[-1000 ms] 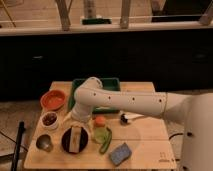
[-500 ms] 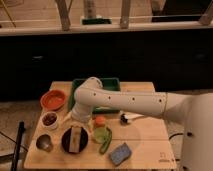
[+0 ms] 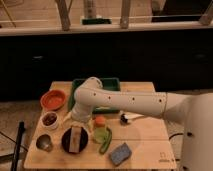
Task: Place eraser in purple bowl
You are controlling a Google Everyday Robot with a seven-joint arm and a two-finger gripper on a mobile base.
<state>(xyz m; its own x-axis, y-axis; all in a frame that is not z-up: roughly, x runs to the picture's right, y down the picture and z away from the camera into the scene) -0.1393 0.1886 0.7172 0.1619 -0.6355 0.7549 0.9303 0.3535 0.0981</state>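
Tan eraser (image 3: 76, 138) in purple bowl (image 3: 65, 144); tool (image 3: 75, 118) seemingly above.

The wooden table (image 3: 150, 135) carries the purple bowl (image 3: 75, 140) at its front left. Left of that bowl sit a metal cup (image 3: 44, 143), a small white bowl (image 3: 49, 120) and an orange bowl (image 3: 53, 99); right of it lies a blue-grey pad (image 3: 121, 153); behind it stands a green tray (image 3: 96, 85). The gripper (image 3: 74, 117) hangs just behind the bowl.

I stand indoors at a small wooden table (image 3: 147, 140) (dark wall (image 3: 150, 55) behind); what kind of room, I cannot tell. My gripper (image 3: 74, 119) hangs just above the purple bowl (image 3: 64, 143).
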